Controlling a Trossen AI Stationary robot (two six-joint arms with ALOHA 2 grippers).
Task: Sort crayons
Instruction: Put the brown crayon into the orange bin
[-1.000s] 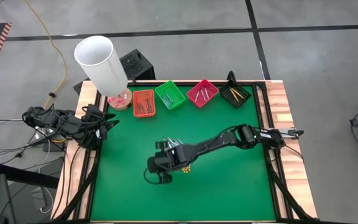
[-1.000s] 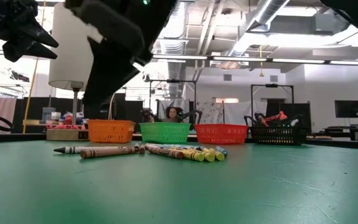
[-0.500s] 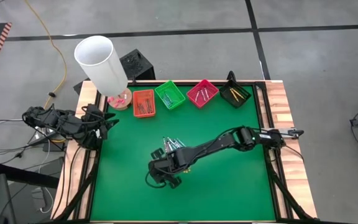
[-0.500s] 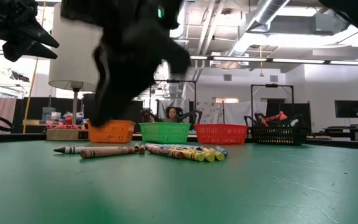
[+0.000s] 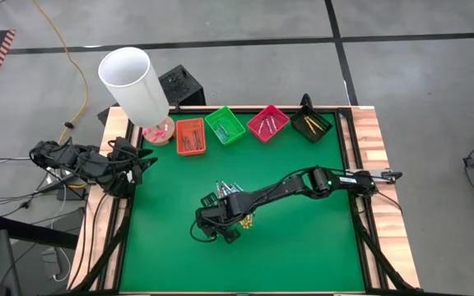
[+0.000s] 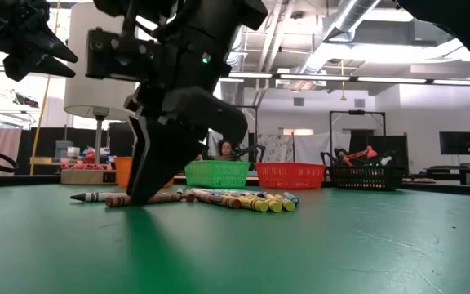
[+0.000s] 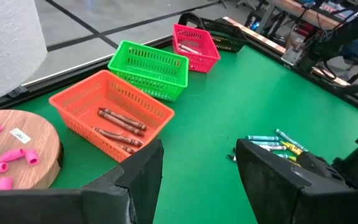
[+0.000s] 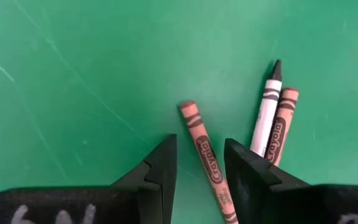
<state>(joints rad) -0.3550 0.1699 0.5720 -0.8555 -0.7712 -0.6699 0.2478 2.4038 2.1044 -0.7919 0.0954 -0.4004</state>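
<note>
Green surface (image 5: 303, 238) carries the crayons (image 6: 243, 199) in a loose pile near its middle; one brown crayon (image 8: 207, 158) lies between the apart jaws of the right gripper (image 8: 201, 168), while the left gripper (image 7: 197, 171), jaws apart, waits at the left edge

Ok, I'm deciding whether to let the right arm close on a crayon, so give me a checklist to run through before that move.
1. Right gripper open: ok, its jaws stand apart.
2. One crayon between the fingers: ok, the brown crayon lies in the gap.
3. Neighbours clear: cannot tell; the white crayon and a second brown crayon lie just beside one finger.
4. Gripper down at the mat: ok, fingertips reach the green mat in the low view.
5. Orange tray reachable: ok, it already holds brown crayons.
6. Left gripper out of the way: ok, it waits at the table's left edge, open.
</note>
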